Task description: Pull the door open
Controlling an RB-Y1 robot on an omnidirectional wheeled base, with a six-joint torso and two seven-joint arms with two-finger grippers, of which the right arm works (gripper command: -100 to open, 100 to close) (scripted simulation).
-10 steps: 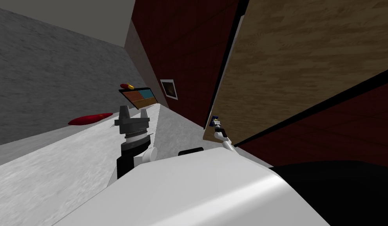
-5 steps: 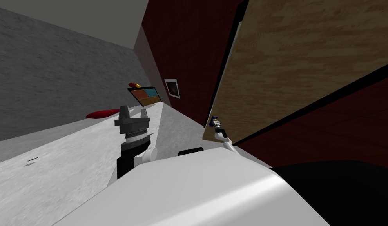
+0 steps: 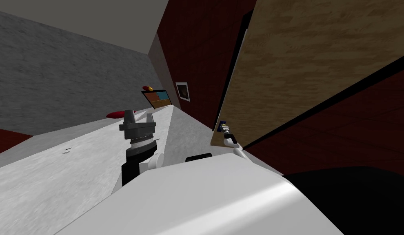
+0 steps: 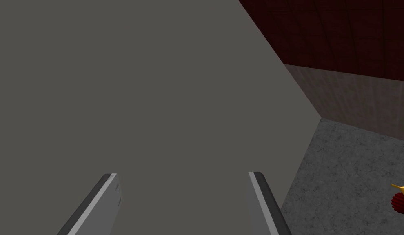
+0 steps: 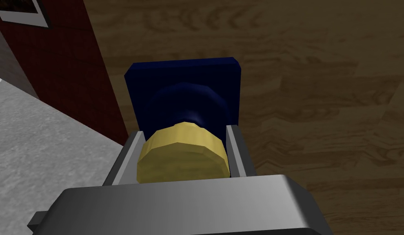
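- Looking down from the head: the wooden door (image 3: 319, 61) slants across the upper right, set in a dark red wall (image 3: 197, 49), with a thin black gap (image 3: 234, 69) along its near edge.
- The right gripper (image 3: 225, 129) is at the door's low corner by that edge, just under a small blue plate (image 3: 223, 122).
- The left gripper (image 3: 139, 115) is held upright over the grey floor (image 3: 74, 163), well apart from the door, touching nothing.
- Farther off on the floor are a red thing (image 3: 115, 114) and a tilted panel (image 3: 157, 99) with orange, teal and brown fields. A small framed picture (image 3: 183, 91) hangs on the red wall.
- Left wrist view: the two fingers (image 4: 97, 204) stand wide apart with nothing between them, so this claw is open.
- Right wrist view: both fingers (image 5: 129, 157) press the sides of a yellow knob (image 5: 183, 153), so this claw is closed around it.
- The knob sticks out of the dark blue plate, which is square and lies flat on the door's wood grain.
- Beside the plate, the door's edge meets the red wall, and the grey floor runs below that.
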